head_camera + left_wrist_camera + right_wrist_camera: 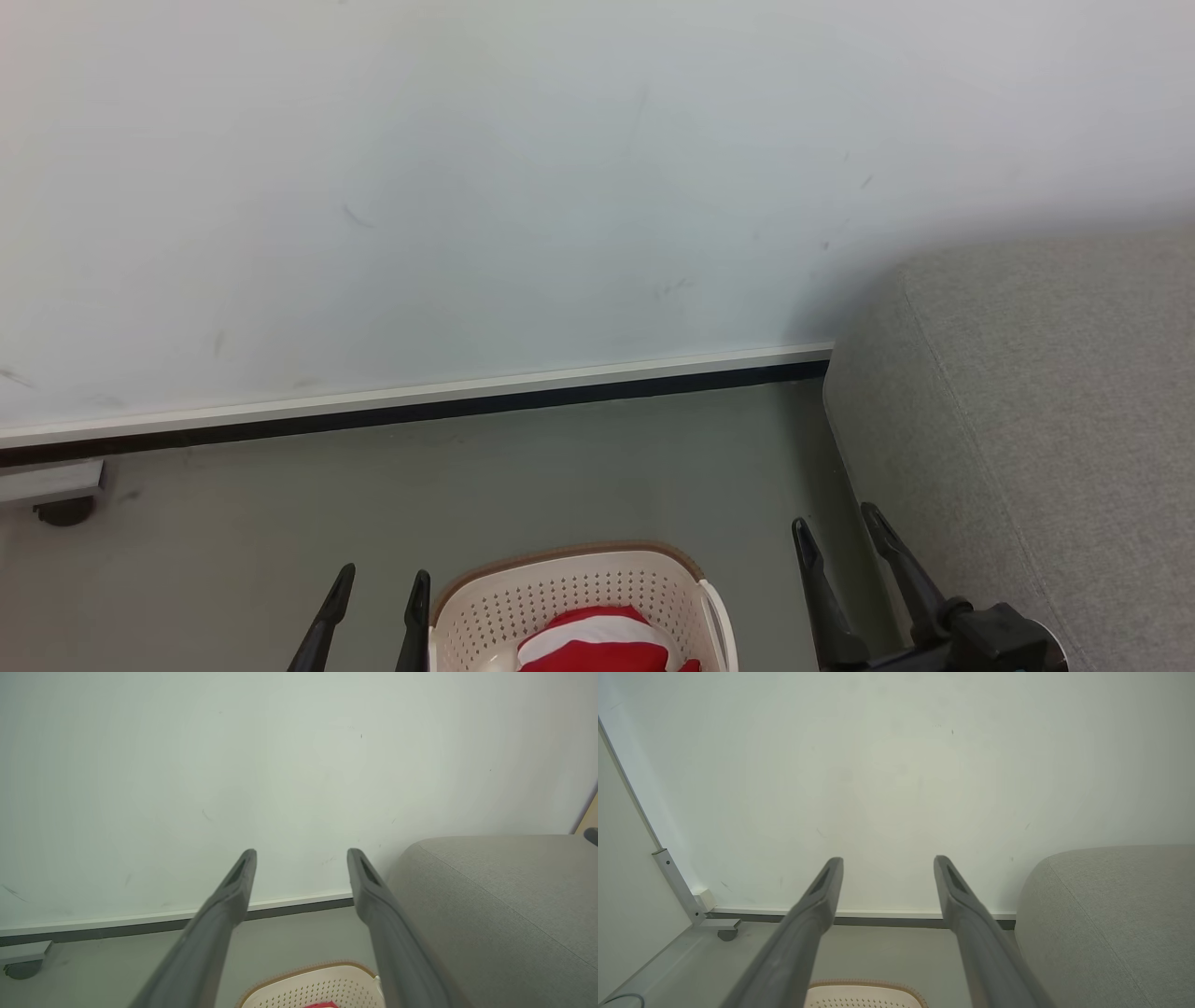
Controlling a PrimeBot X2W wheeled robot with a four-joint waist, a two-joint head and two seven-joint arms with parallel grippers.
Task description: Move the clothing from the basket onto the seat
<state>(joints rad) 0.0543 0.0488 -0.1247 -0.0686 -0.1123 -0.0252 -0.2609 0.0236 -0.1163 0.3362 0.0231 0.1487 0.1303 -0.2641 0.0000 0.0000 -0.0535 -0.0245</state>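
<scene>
The laundry basket (pixel 560 597), lower centre of the frame, is cream, dotted with rows of small holes, under a brown rim. The clothing (pixel 597 644) in it is bright red with a broad white band. The seat (pixel 1046 420) at right is pale grey weave. The left pincer (pixel 385 573) and right pincer (pixel 835 517) are charcoal black. The floor (pixel 560 476) is dull grey-green. The wall (pixel 467 187) is whitish with faint dark scuffs, and the skirting (pixel 420 403) is white over black.

The grey floor (pixel 579 467) bore the cream basket (pixel 560 597) at its near edge, the grey seat (pixel 1027 420) along its right side, and a dark castor (pixel 63 511) at its far left.
</scene>
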